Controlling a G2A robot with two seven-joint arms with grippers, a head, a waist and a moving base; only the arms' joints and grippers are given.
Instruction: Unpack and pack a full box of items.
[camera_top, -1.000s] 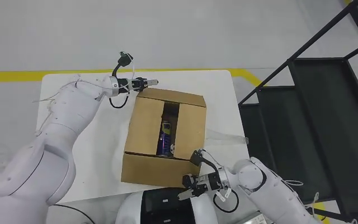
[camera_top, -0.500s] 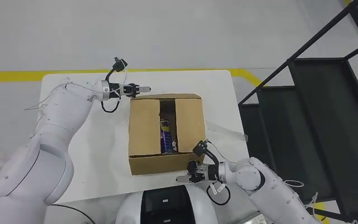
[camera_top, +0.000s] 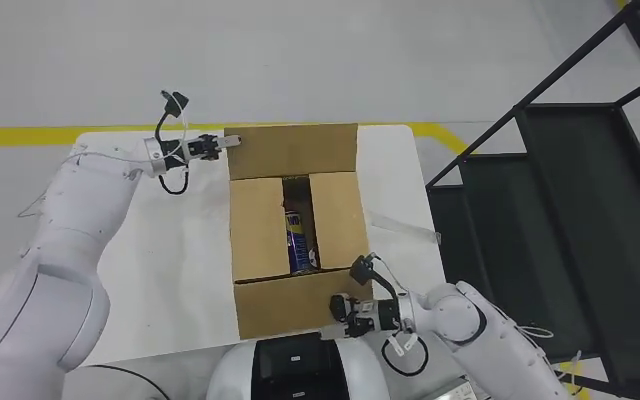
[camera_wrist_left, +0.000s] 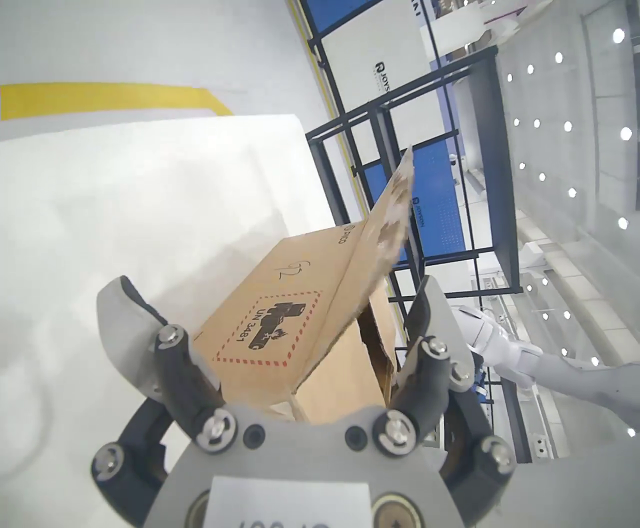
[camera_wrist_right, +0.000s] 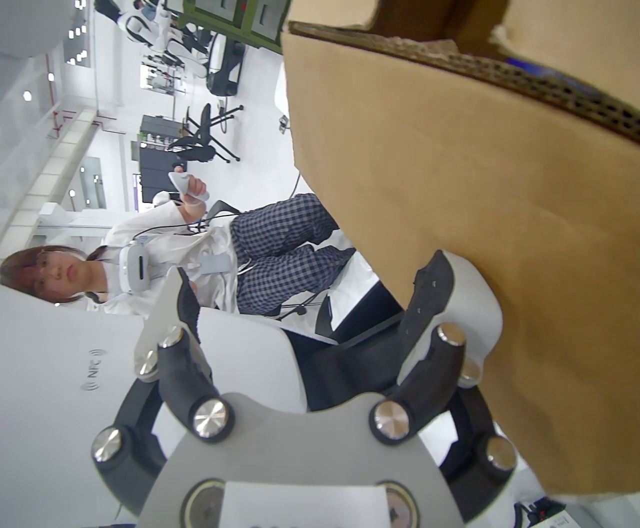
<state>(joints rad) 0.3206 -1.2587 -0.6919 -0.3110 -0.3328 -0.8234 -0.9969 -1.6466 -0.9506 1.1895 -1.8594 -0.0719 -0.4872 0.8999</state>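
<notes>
Unpack stage, opening. Box (camera_top: 255, 230) mid-worktop (camera_top: 170, 260): outer flaps folded out, inner flaps (camera_top: 335, 220) nearly shut over can (camera_top: 299, 245). Left claw (camera_wrist_left: 269, 287) spread wide at far flap (camera_top: 292, 152) corner. Right claw (camera_wrist_right: 306, 267) spread beside near flap (camera_top: 285, 305). Both gripping nothing. Next, likely: right claw reaches into gap for can.

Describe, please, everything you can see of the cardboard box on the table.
The cardboard box is brown corrugated board, upright on the white table. Its far and near outer flaps are folded outward. The two inner flaps lie flat, leaving a gap that shows a blue can inside. A red-bordered label marks one outer face. The open left end effector straddles the far flap's corner, and the open right end effector is at the near flap.
</notes>
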